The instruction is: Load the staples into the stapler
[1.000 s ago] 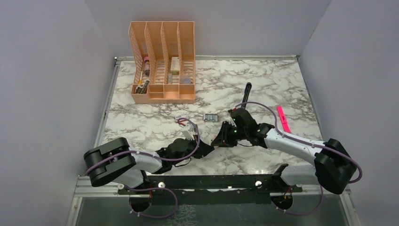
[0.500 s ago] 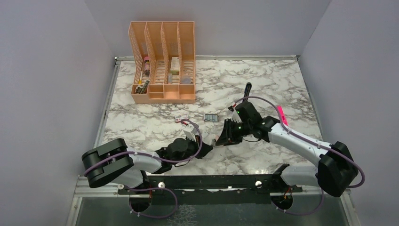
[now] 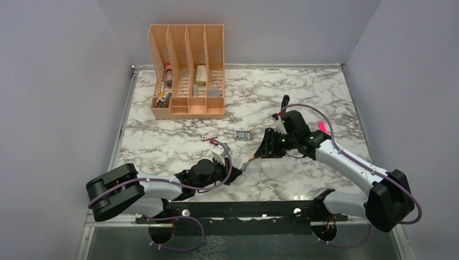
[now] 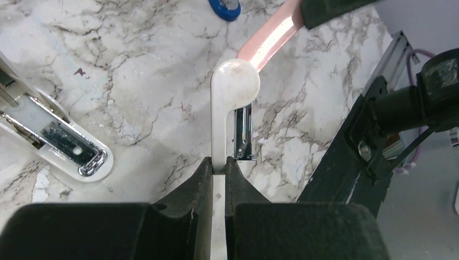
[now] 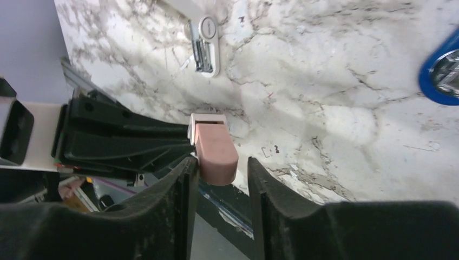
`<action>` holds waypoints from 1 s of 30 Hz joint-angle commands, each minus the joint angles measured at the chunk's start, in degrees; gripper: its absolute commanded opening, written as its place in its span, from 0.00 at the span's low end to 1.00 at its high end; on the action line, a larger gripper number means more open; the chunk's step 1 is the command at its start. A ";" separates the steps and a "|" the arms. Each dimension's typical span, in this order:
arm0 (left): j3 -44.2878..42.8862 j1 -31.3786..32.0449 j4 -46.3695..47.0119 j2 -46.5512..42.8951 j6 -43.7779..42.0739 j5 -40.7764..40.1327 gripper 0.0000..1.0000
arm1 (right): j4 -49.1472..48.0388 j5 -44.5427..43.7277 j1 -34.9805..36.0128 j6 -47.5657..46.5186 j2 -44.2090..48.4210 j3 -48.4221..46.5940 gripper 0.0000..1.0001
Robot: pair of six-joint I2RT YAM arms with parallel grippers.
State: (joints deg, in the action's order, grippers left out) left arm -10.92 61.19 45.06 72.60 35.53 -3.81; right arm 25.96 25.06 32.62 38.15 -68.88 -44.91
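Observation:
The stapler is white with a pink top arm and lies folded open between my grippers. My left gripper (image 4: 218, 165) is shut on its white round-ended arm (image 4: 234, 86), beside the chrome staple channel (image 4: 243, 127). The pink arm (image 5: 215, 149) reaches between the fingers of my right gripper (image 5: 222, 162). Those jaws stand open, with the pink arm against one finger and a gap at the other. The white base with its chrome plate (image 4: 65, 143) rests on the marble. The staples, a small reddish-pink box (image 3: 209, 135), lie on the table beyond my left gripper (image 3: 238, 170).
A small teal block (image 3: 243, 134) lies right of the box. A peach desk organizer (image 3: 188, 76) stands at the back left. A dark slim item (image 3: 284, 103) and a pink highlighter (image 3: 323, 128) lie by my right arm. A blue round-ended thing (image 5: 444, 73) sits near the grippers.
My right arm has drawn back toward the far right and its jaws have parted around the pink arm. My left gripper keeps its hold and has barely shifted.

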 commanded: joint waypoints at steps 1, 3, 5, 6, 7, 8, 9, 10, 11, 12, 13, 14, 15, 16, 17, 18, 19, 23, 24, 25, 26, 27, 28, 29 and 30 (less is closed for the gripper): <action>0.82 -0.19 -1.92 -1.38 -2.34 3.11 0.00 | -2.90 -3.77 -1.24 -1.13 0.85 1.52 0.46; 0.72 -0.19 -1.95 -1.66 -2.39 3.15 0.00 | -3.78 -3.51 -1.24 -0.70 0.65 1.91 0.50; 0.57 -0.20 -1.99 -1.91 -2.04 2.64 0.00 | -4.97 -2.53 -1.24 -0.46 0.67 2.56 0.54; 0.51 -0.21 -1.99 -1.94 -1.66 2.45 0.00 | -6.21 -1.62 -1.24 -0.12 0.93 3.15 0.57; 0.42 -0.20 -1.99 -1.96 -0.99 2.23 0.00 | -7.07 -0.85 -1.24 -0.02 1.23 3.68 0.60; 0.27 -0.24 -1.99 -1.82 -0.16 1.71 0.00 | -8.07 -0.26 -1.24 0.44 1.62 4.33 0.64; 0.14 -0.20 -1.99 -1.59 0.95 1.15 0.00 | -9.13 0.32 -1.22 1.08 2.07 5.37 0.67; -0.15 -0.19 -1.99 -1.31 1.94 0.68 0.00 | -10.90 1.20 -1.24 1.58 2.49 6.42 0.70; -0.54 -0.19 -1.99 -1.05 3.05 0.28 0.00 | -12.63 1.89 -1.24 2.47 2.94 7.63 0.73; -0.85 -0.19 -1.99 -0.60 4.31 -0.23 0.00 | -14.92 2.70 -1.24 3.63 3.44 9.01 0.75; -1.25 -0.19 -1.99 -0.16 5.45 -0.71 0.00 | -17.02 3.28 -1.23 5.07 3.97 10.22 0.76; -1.70 -0.19 -1.95 0.31 6.37 -0.98 0.00 | -19.07 3.47 -1.24 6.47 4.56 11.50 0.78; -2.26 -0.19 -1.91 0.82 7.00 -1.02 0.00 | -21.26 3.54 -1.18 7.70 5.20 12.70 0.79; -2.77 -0.19 -1.90 1.37 7.68 -1.02 0.00 | -23.04 3.36 -1.16 8.81 5.84 13.70 0.80; -3.24 -0.19 -1.90 1.96 8.28 -1.02 0.00 | -24.42 2.81 -1.16 9.66 6.45 14.52 0.81; -3.66 -0.19 -1.86 2.48 8.66 -0.76 0.00 | -25.30 2.25 -1.16 10.23 6.74 15.10 0.82; -4.13 -0.21 -1.76 2.91 8.82 -0.38 0.00 | -26.90 2.00 -1.16 10.60 6.71 15.53 0.83; -5.65 -0.20 -1.28 4.02 9.66 0.82 0.00 | -28.17 0.69 -0.61 11.02 4.59 15.26 0.83; -5.87 -0.22 -1.09 4.16 9.86 1.04 0.00 | -28.15 0.16 -0.32 10.98 3.97 15.06 0.82; -6.07 -0.20 -0.99 4.28 10.09 1.08 0.00 | -28.15 -0.28 -0.14 11.02 3.51 14.95 0.81; -6.17 -0.19 -0.87 4.42 10.31 1.09 0.00 | -28.26 -0.65 0.08 11.08 3.01 14.91 0.78; -6.24 -0.19 -0.77 4.47 10.43 1.05 0.00 | -28.52 -0.71 0.27 11.03 2.42 14.85 0.76; -6.22 -0.19 -0.69 4.44 10.51 0.89 0.00 | -28.78 -0.51 0.42 10.84 1.83 14.76 0.74; -6.29 -0.19 -0.61 4.44 10.48 0.71 0.00 | -28.92 -0.44 0.59 10.81 1.24 14.64 0.70; -6.26 -0.19 -0.59 4.44 10.52 0.54 0.00 | -28.96 -0.45 0.86 10.88 0.87 14.57 0.66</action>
State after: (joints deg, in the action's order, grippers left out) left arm -15.75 61.14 41.82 76.79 45.01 -3.25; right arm -0.03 25.78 32.56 48.49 -66.24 -29.50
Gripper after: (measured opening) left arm 0.100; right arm 0.714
